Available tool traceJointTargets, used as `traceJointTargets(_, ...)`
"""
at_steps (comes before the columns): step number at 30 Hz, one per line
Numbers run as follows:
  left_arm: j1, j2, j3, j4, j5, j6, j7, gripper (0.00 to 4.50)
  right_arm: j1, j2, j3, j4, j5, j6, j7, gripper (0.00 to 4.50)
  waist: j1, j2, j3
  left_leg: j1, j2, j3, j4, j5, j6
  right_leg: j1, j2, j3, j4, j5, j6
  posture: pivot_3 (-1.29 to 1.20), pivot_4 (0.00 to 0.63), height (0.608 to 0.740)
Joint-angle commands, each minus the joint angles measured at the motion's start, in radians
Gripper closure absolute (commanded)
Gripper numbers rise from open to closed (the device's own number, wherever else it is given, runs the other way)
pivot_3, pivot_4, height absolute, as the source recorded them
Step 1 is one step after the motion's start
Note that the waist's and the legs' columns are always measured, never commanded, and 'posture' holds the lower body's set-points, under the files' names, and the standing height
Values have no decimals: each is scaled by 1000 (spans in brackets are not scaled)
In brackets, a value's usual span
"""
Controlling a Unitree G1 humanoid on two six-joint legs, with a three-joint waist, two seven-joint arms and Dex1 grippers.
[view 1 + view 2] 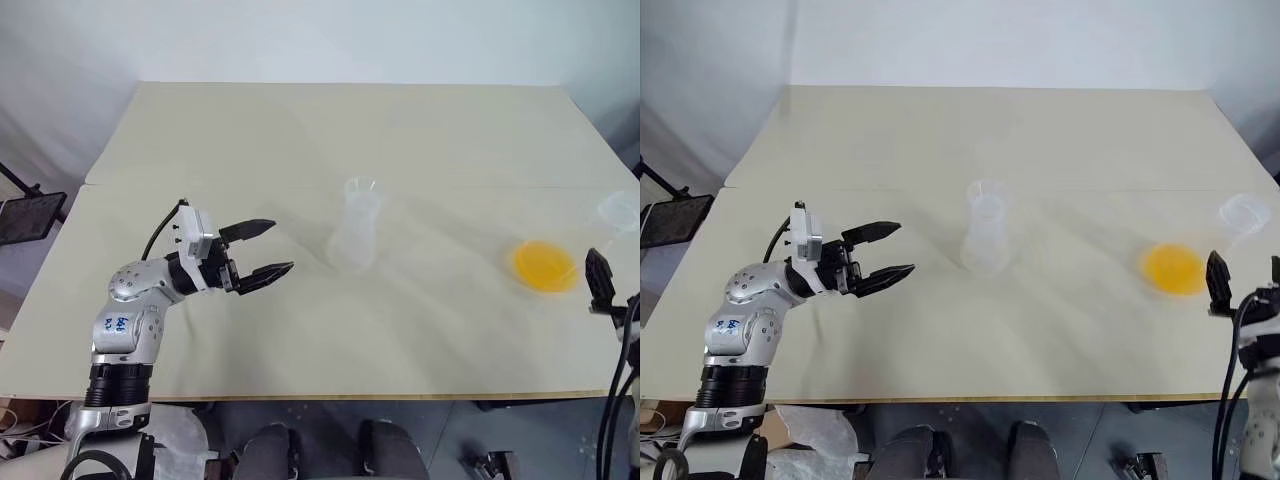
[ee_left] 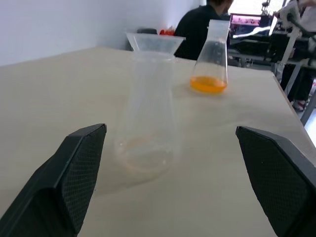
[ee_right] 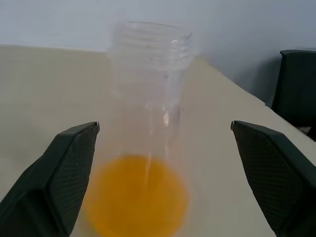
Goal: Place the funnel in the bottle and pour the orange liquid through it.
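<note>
Orange liquid (image 1: 545, 268) sits in a clear flask at frame right, just ahead of the wide-open, empty right claw (image 3: 158, 163). Centre bench (image 1: 300, 130): bottle (image 1: 355, 245) carrying the funnel (image 2: 154, 42). Left claw (image 1: 262, 250) open, empty. Light, slippery plastic; grip the neck.

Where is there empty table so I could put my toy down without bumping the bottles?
The far half of the table, behind the bottle with the funnel on it, is bare. So is the stretch between that bottle and the flask of orange liquid. It is tighter near the left gripper and the right gripper beside the flask.
</note>
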Motion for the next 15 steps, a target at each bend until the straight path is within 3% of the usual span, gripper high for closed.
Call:
traceJointTargets(1, 15, 14, 1, -75, -49, 22, -9, 30, -71, -34, 15, 53, -5, -18, 40, 0, 0, 0, 0, 0, 0, 0, 0, 0, 0, 0, 0, 0, 0, 0, 0, 0, 150, 740)
traceJointTargets(15, 61, 27, 9, -139, -83, 58, 29, 30, -281, -101, 40, 302, -66, -73, 75, 0, 0, 0, 0, 0, 0, 0, -1, 0, 0, 0, 0, 0, 0, 0, 0, 0, 150, 740)
